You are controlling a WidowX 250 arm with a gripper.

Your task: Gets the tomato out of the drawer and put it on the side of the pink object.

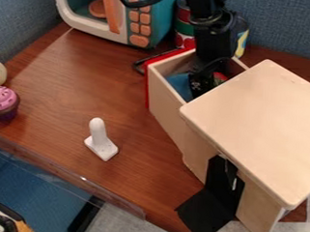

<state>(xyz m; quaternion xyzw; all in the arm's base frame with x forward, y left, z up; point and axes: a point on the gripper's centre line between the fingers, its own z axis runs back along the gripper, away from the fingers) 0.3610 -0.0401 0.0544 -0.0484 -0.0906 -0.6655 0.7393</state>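
- Gripper [202, 83] down inside the drawer [166, 105], above frame centre.
- Tomato [220, 78] just beside it, toward frame right.
- Cannot tell whether gripper is wide, narrow or holding.

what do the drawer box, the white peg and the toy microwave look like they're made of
The drawer box looks like smooth, pale wood, going by its tan, board-like panels. The white peg seems to be matte moulded plastic, with its rounded top and even colour, though painted wood is possible. The toy microwave is probably hard plastic, judging by its rounded shell and raised buttons.
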